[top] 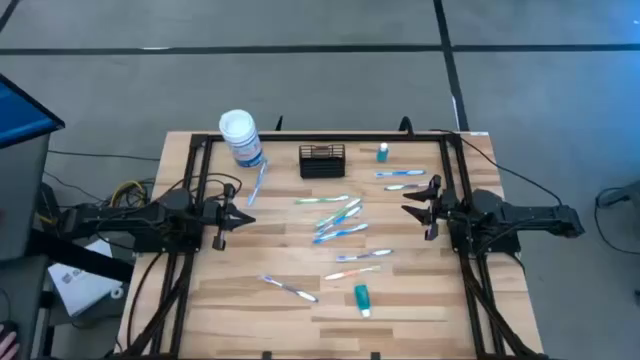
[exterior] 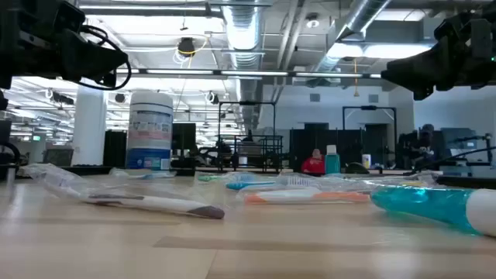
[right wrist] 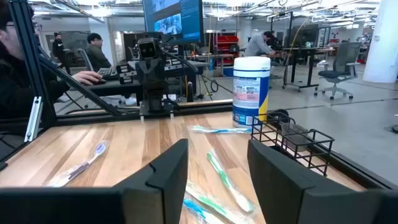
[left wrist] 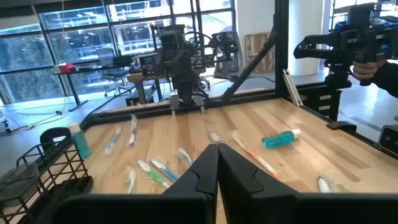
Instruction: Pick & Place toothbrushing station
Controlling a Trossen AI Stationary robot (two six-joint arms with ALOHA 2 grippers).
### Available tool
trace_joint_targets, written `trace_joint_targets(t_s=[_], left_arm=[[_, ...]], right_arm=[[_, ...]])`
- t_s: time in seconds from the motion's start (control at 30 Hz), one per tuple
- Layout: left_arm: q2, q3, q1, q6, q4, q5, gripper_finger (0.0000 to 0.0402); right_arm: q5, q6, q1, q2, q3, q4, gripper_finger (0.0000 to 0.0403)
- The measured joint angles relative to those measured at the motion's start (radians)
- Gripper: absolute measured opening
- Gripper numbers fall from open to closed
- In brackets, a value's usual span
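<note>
The black wire-mesh basket [top: 322, 160] stands on its base at the table's far middle; it also shows in the left wrist view [left wrist: 43, 177] and the right wrist view [right wrist: 295, 140]. My left gripper [top: 243, 213] is shut and empty above the table's left side, well clear of the basket. My right gripper [top: 412, 200] is open and empty above the right side. Both point toward the table's middle.
A white-lidded canister with a blue label [top: 241, 136] stands at the far left. Several wrapped toothbrushes [top: 340, 218] lie across the middle. A teal tube [top: 361, 298] lies near the front, and a small blue bottle [top: 381, 152] stands right of the basket. People sit beyond the table.
</note>
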Motion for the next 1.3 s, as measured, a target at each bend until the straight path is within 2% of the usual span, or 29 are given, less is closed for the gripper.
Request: trace_joint_targets(t_s=[0.6, 0.8, 1.03, 1.17, 1.3], left_arm=[[0.0, 0.0, 0.0, -0.004, 0.0, 0.0, 0.0001], [0.0, 0.0, 0.0, -0.004, 0.003, 0.0, 0.0001], [0.0, 0.0, 0.0, -0.004, 0.015, 0.0, 0.0001], [0.0, 0.0, 0.0, 0.005, 0.017, 0.0, 0.0001], [0.0, 0.0, 0.0, 0.005, 0.022, 0.0, 0.0001]], right_arm=[[0.001, 0.001, 0.0, 0.0, 0.0, 0.0, 0.0135], [0.152, 0.085, -0.001, 0.0, 0.007, 0.001, 0.012], [0.24, 0.133, -0.039, 0.001, 0.068, -0.185, 0.0102], [0.243, 0.175, -0.101, 0.031, 0.117, -0.312, 0.0095], [0.236, 0.185, -0.162, 0.087, 0.15, -0.364, 0.0093]])
